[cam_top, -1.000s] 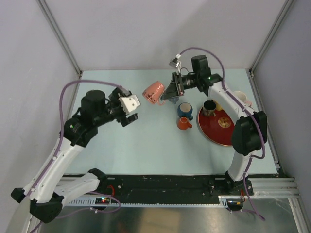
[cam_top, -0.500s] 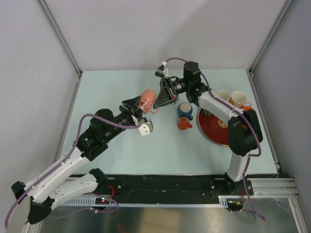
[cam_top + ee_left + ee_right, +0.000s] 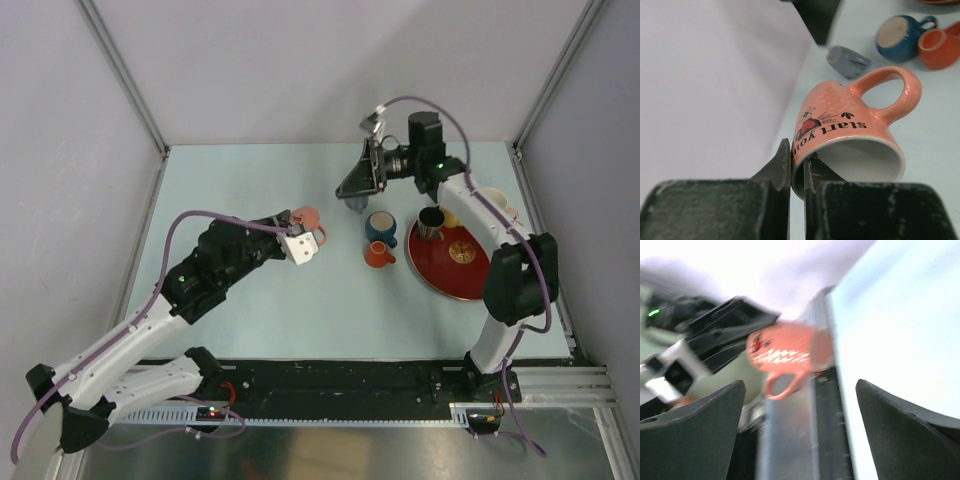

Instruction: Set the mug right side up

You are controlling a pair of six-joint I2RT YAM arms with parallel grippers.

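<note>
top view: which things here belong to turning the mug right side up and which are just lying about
In the job: pink mug, left tool shut on its rim, right tool open nearby.
Lying about: blue cup, orange cup, small grey item, red plate with a dark cup on it.

your white-shelled left arm (image 3: 120, 338) and right arm (image 3: 480, 210) carry black joint housings and looping purple cables (image 3: 405, 98); your matte black fingers (image 3: 774, 172) look scuffed at the edges.
</note>
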